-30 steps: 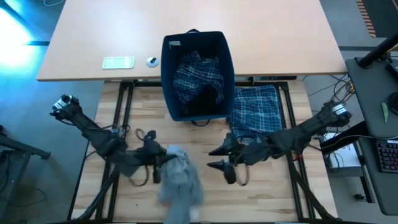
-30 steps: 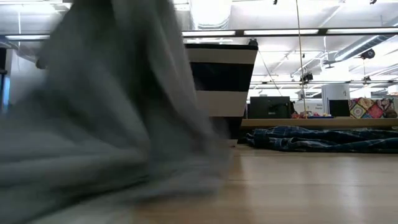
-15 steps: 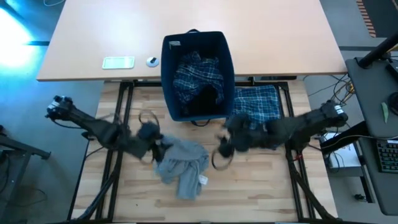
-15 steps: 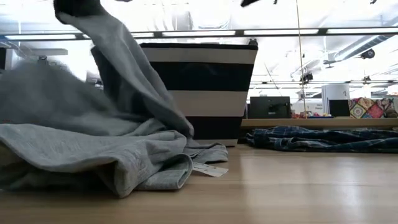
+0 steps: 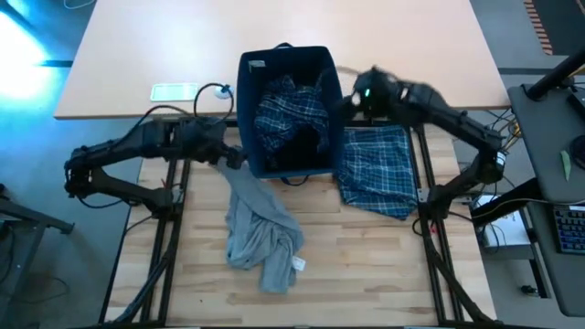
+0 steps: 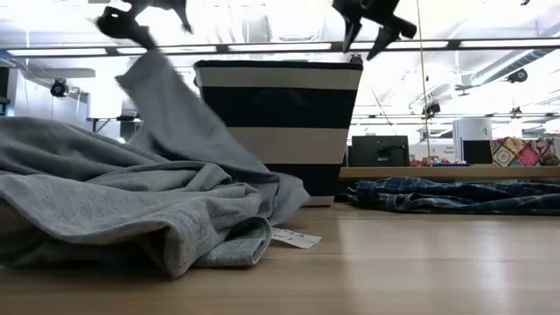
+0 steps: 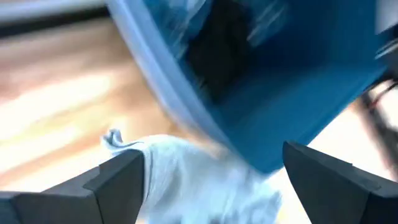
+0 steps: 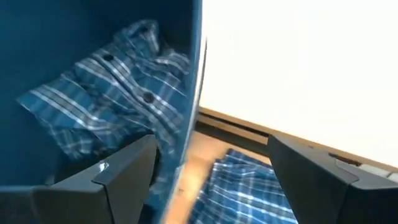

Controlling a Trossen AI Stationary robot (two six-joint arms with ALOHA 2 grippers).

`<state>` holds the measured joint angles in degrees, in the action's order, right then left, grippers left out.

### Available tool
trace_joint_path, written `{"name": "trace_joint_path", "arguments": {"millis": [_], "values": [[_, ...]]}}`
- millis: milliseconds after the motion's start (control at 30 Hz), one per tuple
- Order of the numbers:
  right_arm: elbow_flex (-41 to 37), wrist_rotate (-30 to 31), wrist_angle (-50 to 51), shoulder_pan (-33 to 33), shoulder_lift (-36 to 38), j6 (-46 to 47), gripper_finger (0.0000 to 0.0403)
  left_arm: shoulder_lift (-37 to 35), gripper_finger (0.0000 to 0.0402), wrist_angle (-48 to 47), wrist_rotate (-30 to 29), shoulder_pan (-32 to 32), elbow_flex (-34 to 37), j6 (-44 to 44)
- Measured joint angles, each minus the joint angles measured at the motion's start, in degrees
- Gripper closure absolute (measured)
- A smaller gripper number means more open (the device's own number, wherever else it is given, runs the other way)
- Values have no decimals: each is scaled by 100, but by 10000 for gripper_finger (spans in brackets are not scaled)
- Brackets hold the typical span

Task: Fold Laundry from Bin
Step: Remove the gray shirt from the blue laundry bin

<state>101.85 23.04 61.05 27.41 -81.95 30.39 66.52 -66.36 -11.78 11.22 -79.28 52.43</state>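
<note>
Grey T-shirt covers the boards before the bin, a plaid garment those to its right.

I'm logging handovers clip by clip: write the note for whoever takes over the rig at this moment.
Left gripper: open, empty, at the bin's left wall.
Right gripper: open, empty, above the bin's right rim.
Grey T-shirt: crumpled on the wooden table in front of the bin, unfolded.
Plaid garment: lying flat right of the bin.
Bin: holds another plaid piece and a black piece.
Left: fold the T-shirt, empty the bin.
</note>
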Motion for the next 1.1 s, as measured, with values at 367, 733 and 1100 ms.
{"name": "trace_joint_path", "arguments": {"millis": [367, 733, 1100], "values": [[-117, -868, -50, 706, -107, -488, 106, 355, 61, -17, 292, 417, -549, 2], [-141, -1943, -28, 674, -594, 166, 164, 1243, 92, 995, -18, 1892, -10, -706], [-132, -1995, -348, 604, -1131, 311, 287, 1662, 192, 998, 80, 2071, -756, -1541]]}}
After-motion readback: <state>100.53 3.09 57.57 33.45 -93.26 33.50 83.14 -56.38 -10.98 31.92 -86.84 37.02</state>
